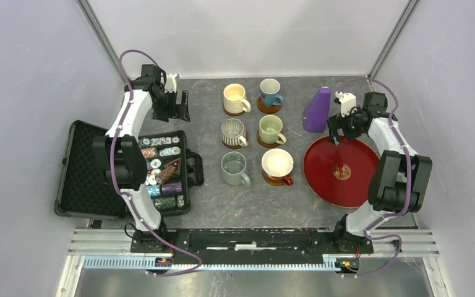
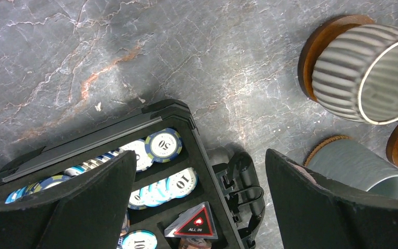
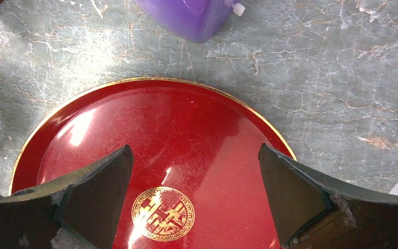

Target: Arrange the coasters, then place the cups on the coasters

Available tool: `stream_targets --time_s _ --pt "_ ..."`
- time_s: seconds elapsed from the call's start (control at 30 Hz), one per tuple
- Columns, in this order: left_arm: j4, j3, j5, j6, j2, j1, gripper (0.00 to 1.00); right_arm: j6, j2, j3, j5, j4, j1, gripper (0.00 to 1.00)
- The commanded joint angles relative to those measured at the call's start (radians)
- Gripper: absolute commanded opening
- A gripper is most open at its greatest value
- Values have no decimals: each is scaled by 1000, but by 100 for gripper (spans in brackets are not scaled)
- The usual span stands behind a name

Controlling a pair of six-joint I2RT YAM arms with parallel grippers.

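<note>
Nearest the arm bases, the black case [image 1: 80, 167] lies open with poker chips [image 1: 161, 170] in its trays. The left gripper [image 2: 199, 155] hangs over the case's far corner, fingers spread as wide as they go, nothing between them. Only the left wrist view lets the chips' numerals be read, along with a red triangular ALL IN marker [image 2: 196, 224].

To that gripper's right stands the grey-blue cup [image 2: 360, 168]. The wrist view catches the rim of a ridged coaster [image 2: 321, 147] under it, which the top view hardly shows. Ahead and to the right, the striped cup [image 2: 365, 72] sits on a brown coaster [image 2: 311, 52].

The right gripper [image 3: 194, 150], equally wide and empty, hovers over the far-left part of the red tray [image 3: 46, 124], with the tray's gold emblem [image 3: 163, 220] below its fingers. Just ahead of it is the purple cone [image 3: 192, 15]. To its left, its own camera shows only slivers of brown rim.

The top view alone shows all six cups [image 1: 270, 129] between the two grippers. They stand in two columns of three, each on one of the coasters [image 1: 265, 143].
</note>
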Motion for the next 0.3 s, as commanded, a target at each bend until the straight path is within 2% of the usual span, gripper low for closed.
stream_targets --time_s 0.0,0.27 --pt "23 -10 -41 -17 -18 -4 100 1 20 48 -29 24 -2 98" --pt "29 46 -66 -13 -10 -4 100 -7 31 78 -37 16 -1 98"
